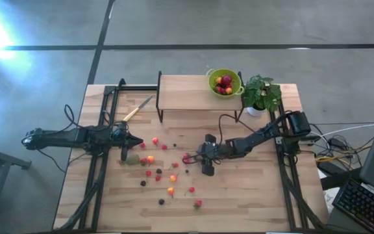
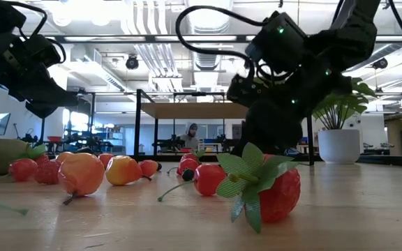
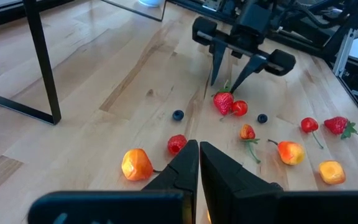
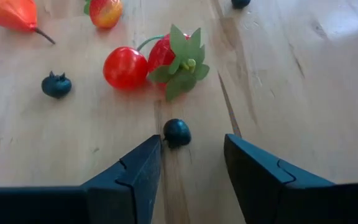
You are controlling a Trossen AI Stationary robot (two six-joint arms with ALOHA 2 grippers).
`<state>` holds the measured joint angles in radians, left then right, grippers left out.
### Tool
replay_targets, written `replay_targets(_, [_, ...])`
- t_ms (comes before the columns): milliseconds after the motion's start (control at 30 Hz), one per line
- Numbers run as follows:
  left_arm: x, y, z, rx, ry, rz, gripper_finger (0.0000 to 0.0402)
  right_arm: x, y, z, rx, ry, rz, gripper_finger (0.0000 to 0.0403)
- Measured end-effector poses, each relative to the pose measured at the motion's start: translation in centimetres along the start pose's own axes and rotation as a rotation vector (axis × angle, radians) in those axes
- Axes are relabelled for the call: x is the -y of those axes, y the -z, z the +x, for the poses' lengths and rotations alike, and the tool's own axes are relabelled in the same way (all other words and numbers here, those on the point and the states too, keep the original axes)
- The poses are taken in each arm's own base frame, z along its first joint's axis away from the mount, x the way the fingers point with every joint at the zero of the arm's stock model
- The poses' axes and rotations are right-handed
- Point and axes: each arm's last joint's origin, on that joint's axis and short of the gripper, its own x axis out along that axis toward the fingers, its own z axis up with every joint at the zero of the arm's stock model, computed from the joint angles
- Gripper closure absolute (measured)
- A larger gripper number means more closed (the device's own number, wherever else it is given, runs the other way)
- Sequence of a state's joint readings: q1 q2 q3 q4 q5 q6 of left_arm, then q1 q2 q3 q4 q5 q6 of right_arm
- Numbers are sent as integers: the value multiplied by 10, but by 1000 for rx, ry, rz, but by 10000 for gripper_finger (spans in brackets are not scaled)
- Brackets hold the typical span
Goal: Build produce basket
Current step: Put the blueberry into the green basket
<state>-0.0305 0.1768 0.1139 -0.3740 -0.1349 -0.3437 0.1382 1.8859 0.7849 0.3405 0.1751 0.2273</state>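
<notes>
The lime-green basket [image 1: 224, 82] stands on the raised wooden shelf at the table's far side and holds a few red fruits. The rest of the produce lies scattered on the tabletop: a strawberry [image 4: 173, 56], a red cherry [image 4: 124, 67], dark berries and orange fruits [image 3: 136, 164]. The brownish-green pear [image 1: 132, 158] lies near my left gripper. My right gripper [image 4: 191, 142] is open and low over the table's middle. A small dark berry [image 4: 176, 132] lies just ahead of its fingertips, and the strawberry is beyond that. My left gripper [image 3: 197, 158] is shut, hovering left of the fruit.
A potted plant [image 1: 260, 94] stands right of the basket. A yellow-handled knife [image 1: 137, 109] lies at the table's far left. The shelf's black legs [image 3: 42, 62] stand on the table's far half. More fruit [image 1: 171, 190] lies toward the near edge. Cables and a keyboard are off to the right.
</notes>
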Motion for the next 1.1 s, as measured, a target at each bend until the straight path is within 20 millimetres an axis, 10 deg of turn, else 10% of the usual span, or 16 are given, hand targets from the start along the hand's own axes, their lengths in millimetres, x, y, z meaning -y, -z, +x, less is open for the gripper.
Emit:
replay_targets(467, [0, 0, 0, -2, -1, 0, 381, -1, 2, 8, 14, 1, 12, 214])
replay_targets(1100, [0, 0, 0, -2, -1, 0, 381, -1, 2, 8, 11, -10, 8, 366])
